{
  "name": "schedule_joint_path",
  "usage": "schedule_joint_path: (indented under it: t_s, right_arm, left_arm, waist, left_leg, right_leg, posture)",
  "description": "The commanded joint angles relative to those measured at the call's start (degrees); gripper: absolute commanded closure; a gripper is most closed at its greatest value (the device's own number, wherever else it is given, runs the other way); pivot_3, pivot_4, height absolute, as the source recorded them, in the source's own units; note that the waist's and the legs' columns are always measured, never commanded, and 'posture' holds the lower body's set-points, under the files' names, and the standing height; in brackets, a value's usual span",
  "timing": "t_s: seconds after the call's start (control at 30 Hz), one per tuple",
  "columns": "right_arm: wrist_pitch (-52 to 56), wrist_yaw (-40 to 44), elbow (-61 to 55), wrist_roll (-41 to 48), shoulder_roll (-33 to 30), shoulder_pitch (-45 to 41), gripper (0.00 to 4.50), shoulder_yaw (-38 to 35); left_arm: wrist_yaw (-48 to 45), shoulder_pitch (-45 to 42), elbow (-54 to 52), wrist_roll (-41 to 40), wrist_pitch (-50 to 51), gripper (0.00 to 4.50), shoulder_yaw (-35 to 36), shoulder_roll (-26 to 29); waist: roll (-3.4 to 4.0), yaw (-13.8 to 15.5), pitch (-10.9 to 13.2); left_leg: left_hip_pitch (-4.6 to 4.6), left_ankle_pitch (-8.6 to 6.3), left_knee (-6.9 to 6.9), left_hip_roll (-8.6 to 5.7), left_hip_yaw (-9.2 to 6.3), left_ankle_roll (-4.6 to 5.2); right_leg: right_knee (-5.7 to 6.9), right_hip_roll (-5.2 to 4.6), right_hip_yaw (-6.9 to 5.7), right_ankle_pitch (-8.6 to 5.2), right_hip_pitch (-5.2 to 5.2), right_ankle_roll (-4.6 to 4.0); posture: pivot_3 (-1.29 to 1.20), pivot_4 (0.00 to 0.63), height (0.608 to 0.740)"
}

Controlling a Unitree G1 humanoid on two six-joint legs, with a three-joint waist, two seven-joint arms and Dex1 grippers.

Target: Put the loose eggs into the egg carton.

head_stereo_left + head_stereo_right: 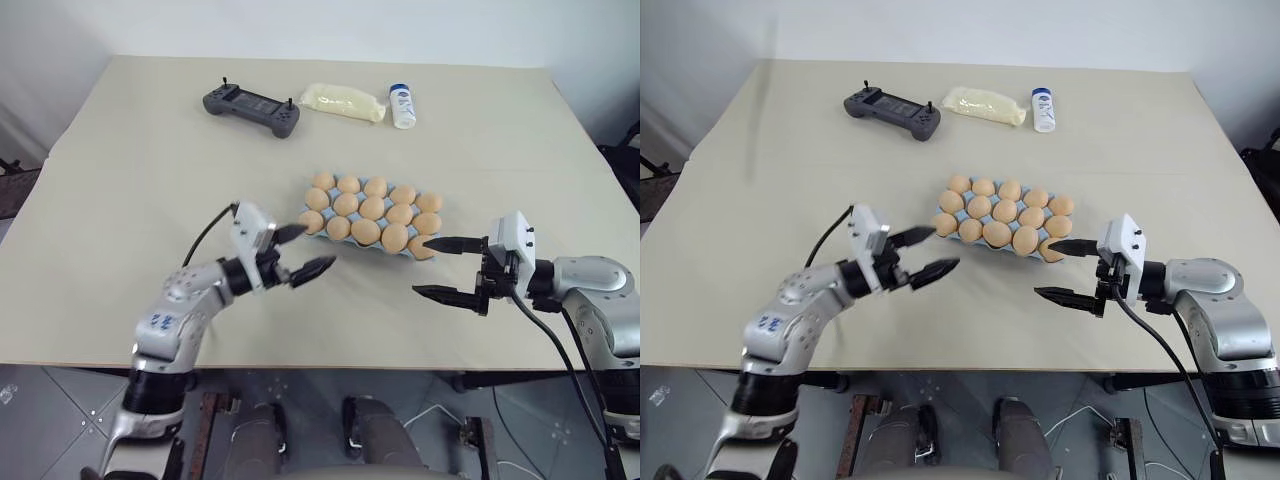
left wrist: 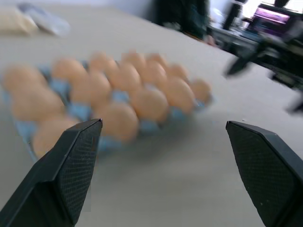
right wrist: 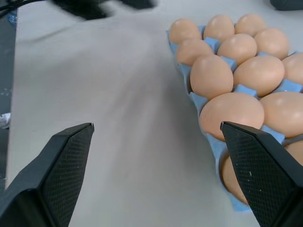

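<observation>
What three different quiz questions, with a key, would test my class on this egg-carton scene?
1. True or false: a loose egg lies on the table beside the egg carton.
2. How many eggs sit in the carton?
3. Multiple choice: which item lies between the grey controller and the white bottle? A) a pale yellow packet B) a spoon C) a cup

Key
1. False: every egg in view sits in the carton.
2. Fifteen, three rows of five, so it looks full.
3. A

Bonus for discussion: the left gripper and right gripper are both open and hold nothing, one on each side of the carton.
</observation>
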Motion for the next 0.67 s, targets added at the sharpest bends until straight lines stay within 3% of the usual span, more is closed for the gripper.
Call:
schedule_joint_path:
  t_s: [0.03,0.2,0.33,0.67]
  right_arm:
    - [-2.62,0.53,2.21,-0.73,0.39,-2.22,0.00,-0.67]
    - [-4.25,-0.20,7.88,-0.64,1.76,-5.15,0.00,-2.41]
    - [-4.82,0.47,10.05,-0.17,0.84,-2.51,0.00,-4.46]
    - [-4.47,-2.44,5.75,1.15,2.38,2.51,0.00,-7.23]
  left_arm:
    - [-6.59,1.50,0.49,-2.49,-4.16,0.04,3.63,4.12]
    - [-9.42,-2.23,10.56,-1.34,-9.93,0.04,7.30,7.06]
    - [-11.00,-6.50,18.86,-0.90,-15.14,0.04,9.73,8.15]
    - [-15.05,-12.14,28.41,1.14,-25.37,0.04,9.10,7.18]
  waist:
    - [0.00,0.06,0.00]
    - [0.00,0.15,0.00]
    - [0.00,0.17,0.00]
    - [0.01,0.02,0.00]
  left_leg:
    - [0.00,-0.02,0.00,0.00,-0.01,-0.02]
    - [-0.03,-0.34,0.01,-0.11,-0.02,0.23]
    - [-0.08,-0.35,0.00,-0.12,-0.03,0.28]
    - [-0.10,-0.24,0.00,0.01,0.14,0.19]
  right_leg:
    - [-0.01,-0.01,0.00,0.00,0.01,-0.02]
    - [-0.09,-0.32,-0.03,0.03,0.07,-0.07]
    - [-0.12,-0.37,-0.06,0.03,0.04,-0.06]
    - [-0.22,-0.09,-0.36,0.03,-0.01,-0.04]
  posture:
    - [0.00,0.150,0.740]
    - [0.00,0.150,0.740]
    - [0.00,0.150,0.740]
    - [0.00,0.150,0.740]
